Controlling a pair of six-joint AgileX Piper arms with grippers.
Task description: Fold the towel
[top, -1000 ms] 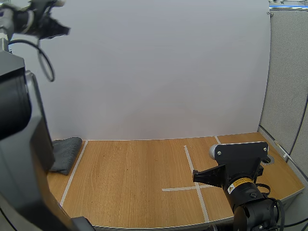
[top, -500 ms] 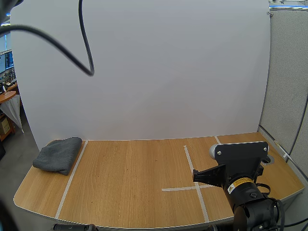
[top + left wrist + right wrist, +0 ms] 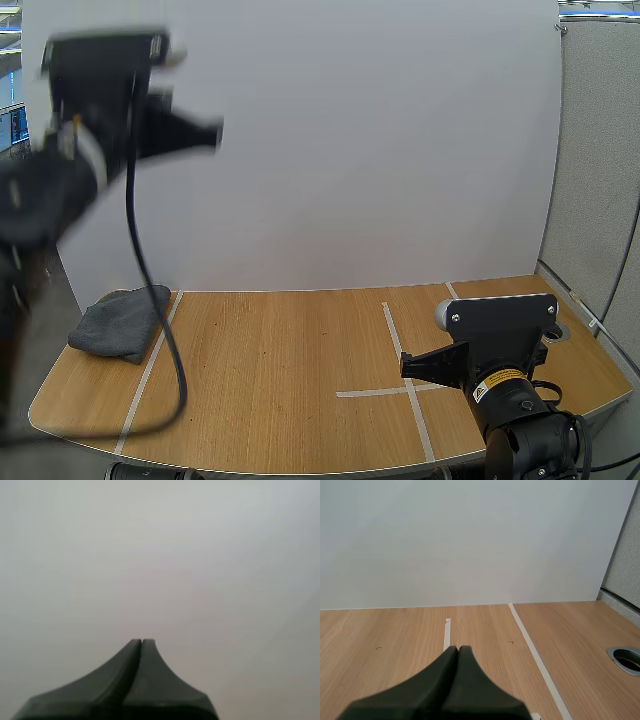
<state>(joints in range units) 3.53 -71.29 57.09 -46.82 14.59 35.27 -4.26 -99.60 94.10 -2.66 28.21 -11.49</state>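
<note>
**mk_42:** so how far along is the fold, you reckon?

**tessa:** Pretty much done, I'd say. The towel (image 3: 122, 322) sits as a thick, compact grey pad at the far left end of the desk (image 3: 280, 380), close to the back edge and just left of the tape line (image 3: 150, 370). I can't see any loose flaps spread out, and its near edge looks rounded, like a fold. It could also just be bunched up (hard to call from this far off), so at most a tidy-up is left.

**mk_42:** which way does it lie?

**tessa:** The long axis runs roughly front to back, leaning along that tape line. The rounded end points toward the front-left corner and the other end toward the back. It's flat on the desk with nothing on top.

**mk_42:** and the tools?

**tessa:** Neither one is on it. The left tool (image 3: 142, 643) is pressed closed and empty, with its arm raised high above the left end of the desk. The right tool (image 3: 458, 649) is closed too, holding nothing, low over the bare right part of the desk and well apart from the towel.
</note>
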